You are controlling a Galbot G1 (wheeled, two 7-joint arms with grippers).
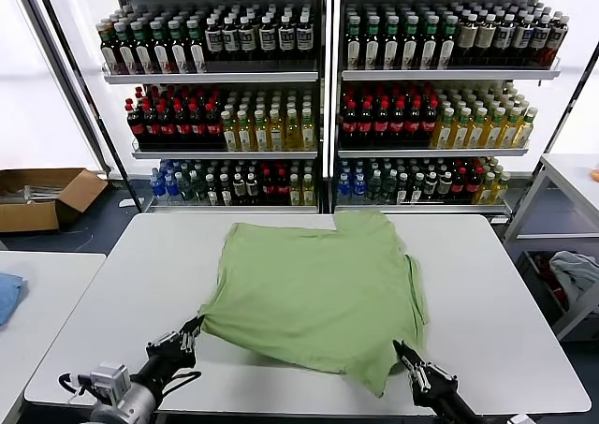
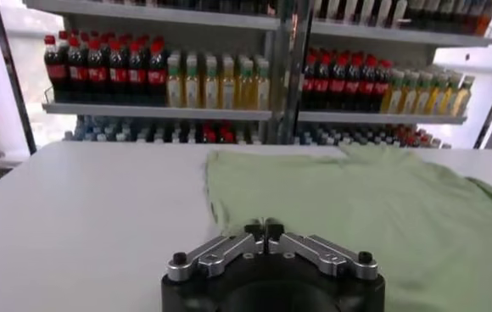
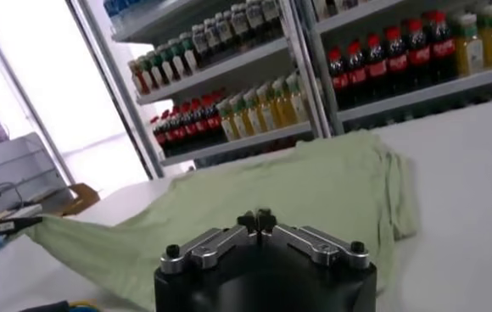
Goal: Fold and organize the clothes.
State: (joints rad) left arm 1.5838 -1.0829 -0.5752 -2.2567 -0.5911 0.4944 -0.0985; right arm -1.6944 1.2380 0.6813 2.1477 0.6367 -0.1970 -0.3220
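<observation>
Left gripper (image 1: 190, 333) and right gripper (image 1: 408, 360), both jaws shut on the cloth, hold near corners of the green shirt (image 1: 318, 293) up off the table (image 1: 524, 302), partway through a fold.

No legible text anywhere.

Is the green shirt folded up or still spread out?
Mostly spread out: the green shirt lies across the table, its near hem held up by both grippers, partway through a fold.
</observation>
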